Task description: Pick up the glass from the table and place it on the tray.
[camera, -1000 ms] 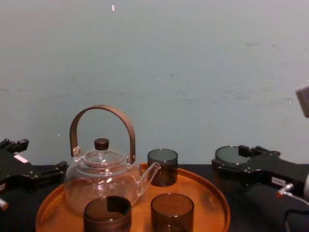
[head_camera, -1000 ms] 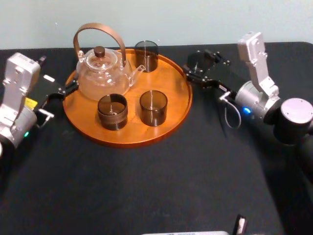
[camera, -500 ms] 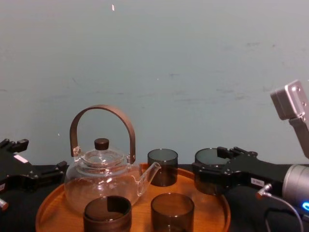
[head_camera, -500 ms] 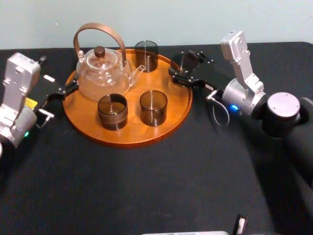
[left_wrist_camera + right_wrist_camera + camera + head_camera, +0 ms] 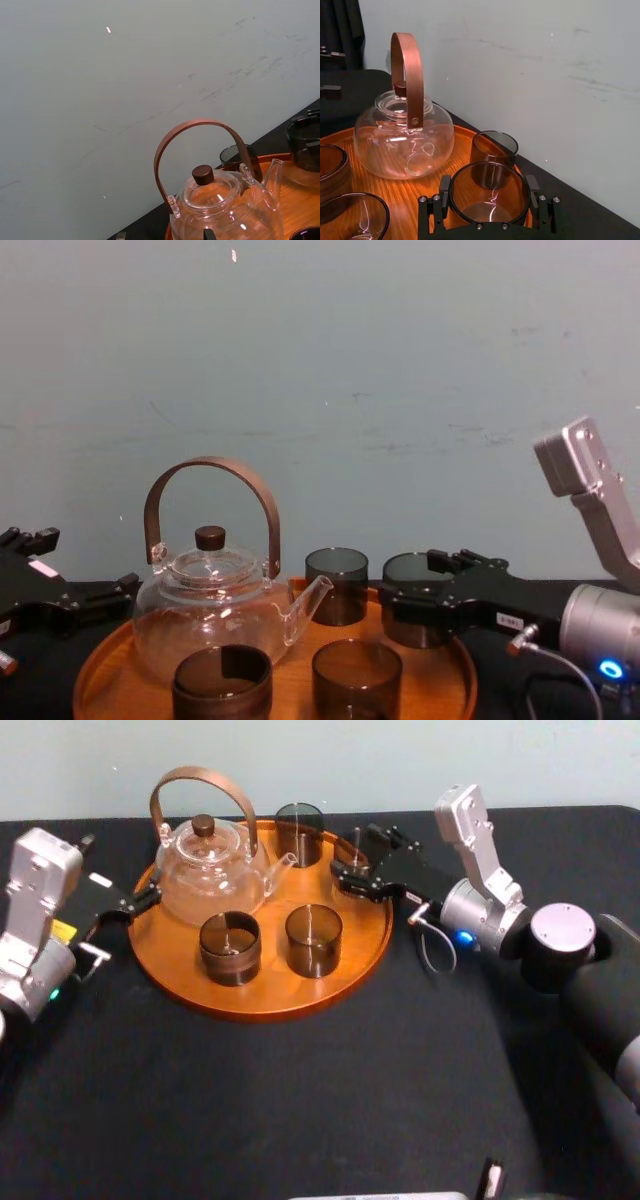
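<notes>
Clasping glass [image 5: 490, 194], right claw [image 5: 349, 871] over tray [image 5: 262, 1006].

The glass [image 5: 357, 850] comes in over the tray [image 5: 270, 1008]
The right gripper [image 5: 360, 862] carried it left from above the table [image 5: 300, 1100].

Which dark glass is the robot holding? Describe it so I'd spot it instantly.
Find the round orange tray holding the teapot; the left claw is parked by its left edge. At its far right edge is a smoky glass. Unlike the three cups standing free, it is gripped in the right claw.
</notes>
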